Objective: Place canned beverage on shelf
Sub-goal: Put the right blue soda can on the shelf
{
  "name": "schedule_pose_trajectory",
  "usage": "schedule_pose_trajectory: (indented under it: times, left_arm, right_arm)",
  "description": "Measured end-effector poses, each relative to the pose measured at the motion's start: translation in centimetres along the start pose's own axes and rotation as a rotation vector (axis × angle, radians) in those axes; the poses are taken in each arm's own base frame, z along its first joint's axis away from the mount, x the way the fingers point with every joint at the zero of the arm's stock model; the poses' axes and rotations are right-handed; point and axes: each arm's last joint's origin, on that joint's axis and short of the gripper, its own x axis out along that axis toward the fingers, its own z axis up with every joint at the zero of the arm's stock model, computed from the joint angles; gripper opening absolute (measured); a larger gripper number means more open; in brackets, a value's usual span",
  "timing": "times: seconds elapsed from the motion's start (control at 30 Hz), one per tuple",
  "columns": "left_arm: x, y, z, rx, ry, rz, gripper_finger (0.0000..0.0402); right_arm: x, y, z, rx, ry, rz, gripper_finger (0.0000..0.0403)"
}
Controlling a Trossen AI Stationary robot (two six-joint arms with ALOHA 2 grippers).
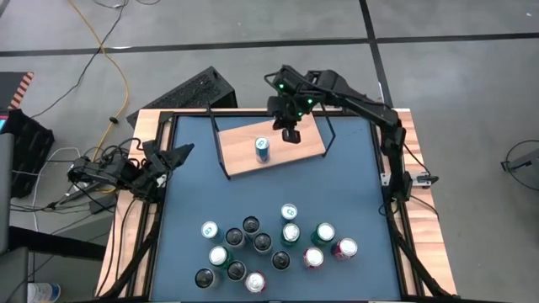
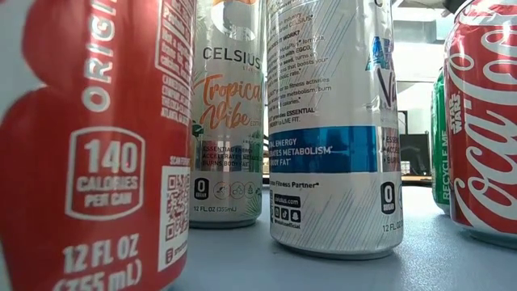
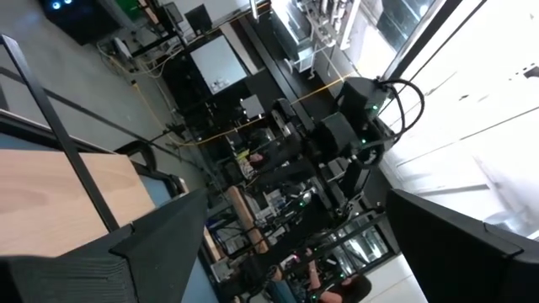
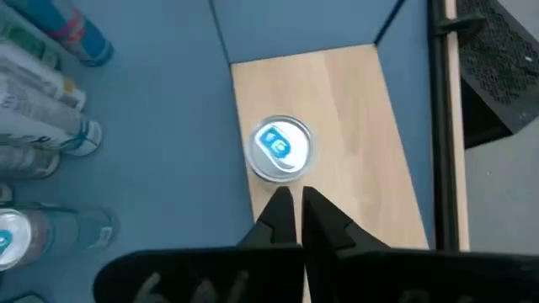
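Can (image 1: 262,149) with the blue-and-white top stands upright on the shelf (image 1: 295,143), toward the left half of the light wood board, and nothing is holding it. Look at your right claw (image 1: 290,133): it hangs above the board just beside the can, on the side away from the loose cans, with a gap between the two. In the right wrist view its two dark fingers (image 4: 282,220) are pressed together, empty, their tips pointing at the can's rim (image 4: 280,148) and just short of it. The shelf's thin black wire frame (image 1: 221,151) rises around the board, which sits at the far part of the blue desk (image 1: 354,185).

Your left claw (image 1: 171,157) waits off at the desk's left edge, well apart from the shelf, its fingers (image 3: 164,227) spread wide with nothing between them.

The other cans (image 1: 274,246) stand clustered at the near part of the desk, well apart from the shelf. The low view shows only a few of them up close: a red one (image 2: 89,145), two pale ones (image 2: 331,121), another red one (image 2: 485,121) and a green one partly hidden behind it.
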Motion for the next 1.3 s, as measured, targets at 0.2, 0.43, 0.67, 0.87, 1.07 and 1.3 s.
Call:
schedule_pose_trajectory:
  times: [0.2, 0.43, 0.67, 0.87, 1.07, 1.3]
  left_arm:
    - [0.0, 0.0, 0.0, 0.003, -0.002, 0.006, 0.0352]
    - [0.0, 0.1, 0.0, 0.005, -0.014, 0.02, 0.0352]
    - [0.0, 0.1, 0.0, 0.023, -0.018, 0.025, 0.0352]
    - [0.0, 0.1, 0.0, 0.021, -0.019, 0.026, 0.0352]
    - [0.0, 0.1, 0.0, 0.013, -0.021, 0.027, 0.0352]
    - [0.0, 0.1, 0.0, 0.012, -0.021, 0.027, 0.0352]
  right_arm:
    - [-4.3, 1.4, -0.2, -0.06, -0.068, -0.029, 0.0002]
    - [-14.1, 2.1, -3.6, 0.031, -0.184, -0.144, 0.0]
    - [-12.1, 2.8, -9.7, 0.159, -0.247, -0.186, 0.0]
    - [-4.7, 4.3, -12.7, 0.129, -0.503, -0.189, 0.0]
    - [0.3, 4.6, -12.4, 0.134, -0.493, -0.125, 0.0]
    - [6.3, 4.2, -12.0, 0.139, -0.383, -0.061, 0.0]
